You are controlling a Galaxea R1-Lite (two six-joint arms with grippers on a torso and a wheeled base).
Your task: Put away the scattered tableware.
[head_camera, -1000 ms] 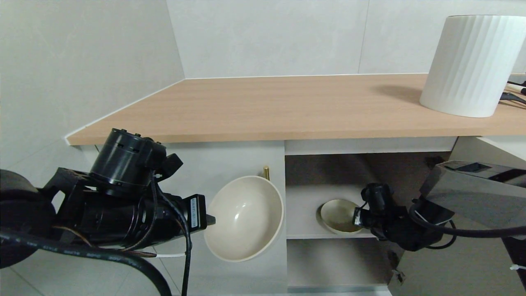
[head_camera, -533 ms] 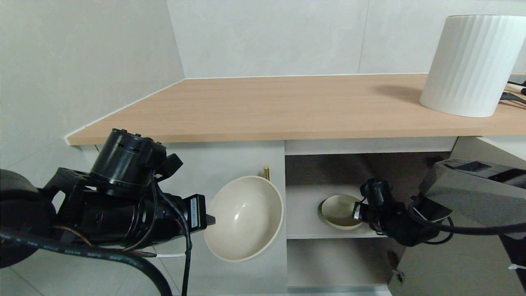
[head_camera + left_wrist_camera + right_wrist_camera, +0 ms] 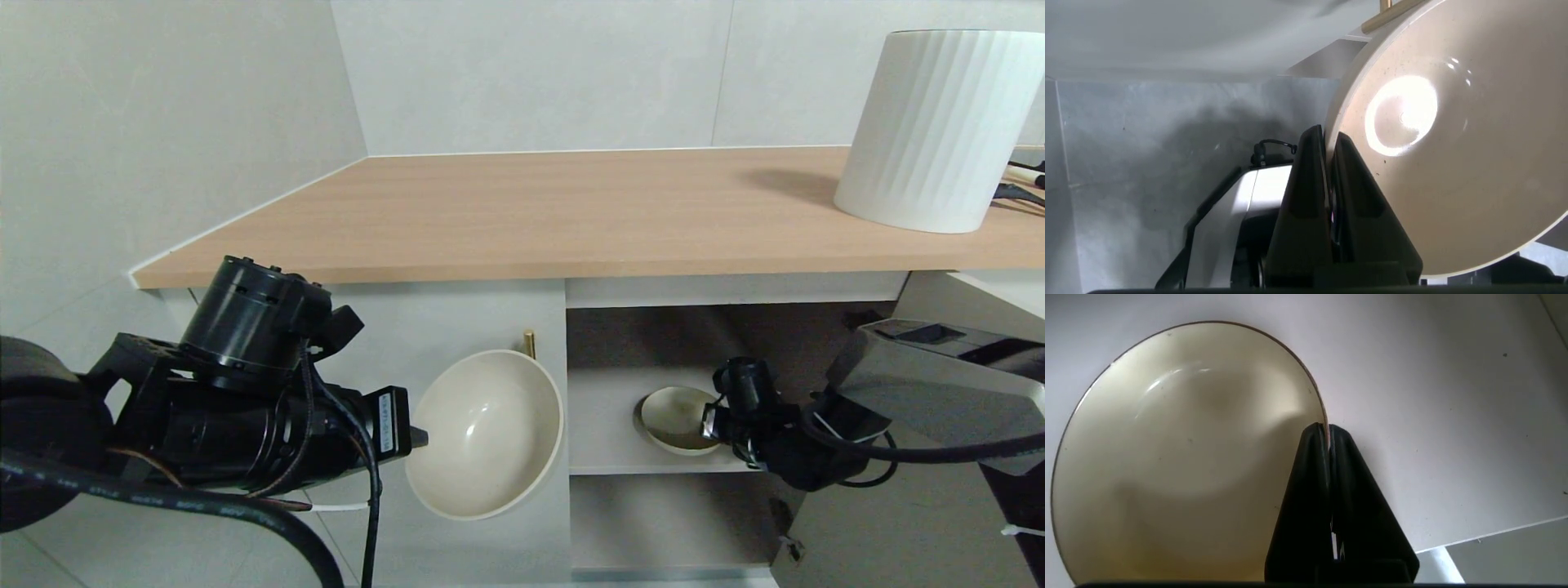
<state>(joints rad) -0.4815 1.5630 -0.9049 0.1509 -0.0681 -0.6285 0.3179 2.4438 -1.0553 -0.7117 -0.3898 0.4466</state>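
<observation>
Two rims clenched: left pincer (image 3: 1331, 139) on the large bowl (image 3: 486, 433); our right pincer (image 3: 1328, 429) eased the small bowl (image 3: 671, 416) deeper onto the shelf (image 3: 600, 441), nearly stowed.

large bowl (image 3: 490, 441): cream, glossy, smooth glaze
small bowl (image 3: 671, 416): cream, softer sheen
counter (image 3: 571, 212): wood grain, matt
handle (image 3: 529, 343): shiny brass-coloured metal
ribbed cylinder (image 3: 939, 131): white, matt

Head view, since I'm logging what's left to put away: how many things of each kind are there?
Bowls: 2, large bowl in the left hand, small bowl in the right hand at the cupboard shelf
White ribbed container on the counter: 1
Total: 3
</observation>
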